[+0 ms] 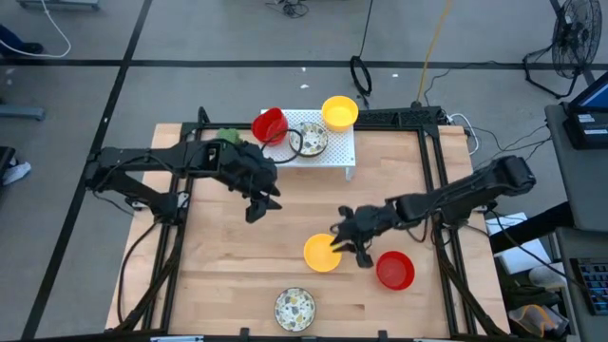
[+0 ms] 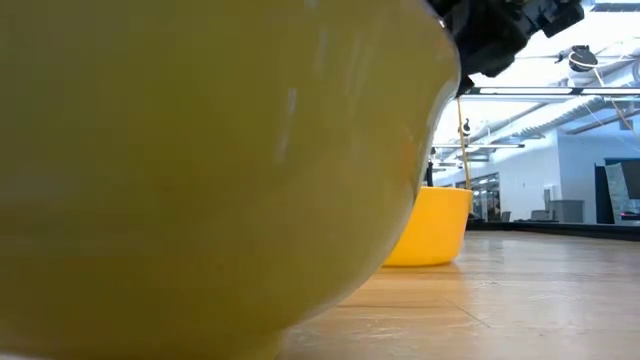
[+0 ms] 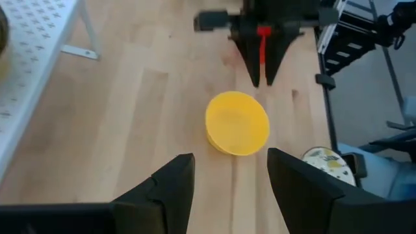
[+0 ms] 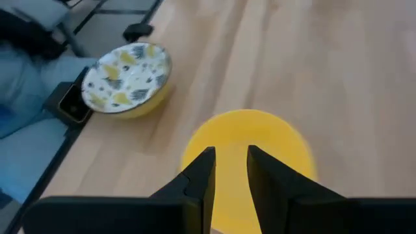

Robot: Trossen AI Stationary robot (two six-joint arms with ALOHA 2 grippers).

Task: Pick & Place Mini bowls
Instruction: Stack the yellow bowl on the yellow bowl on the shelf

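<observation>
Patterned mini bowl (image 2: 200,170) filling low view

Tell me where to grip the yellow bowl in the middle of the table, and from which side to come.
Grip the yellow bowl by its thin rim, from above: it sits upright and open, and is probably too wide to span. One finger goes inside, one outside. The right gripper is at the edge nearest it, fingers narrowly parted over the rim; the left gripper hangs open, farther off.
</observation>
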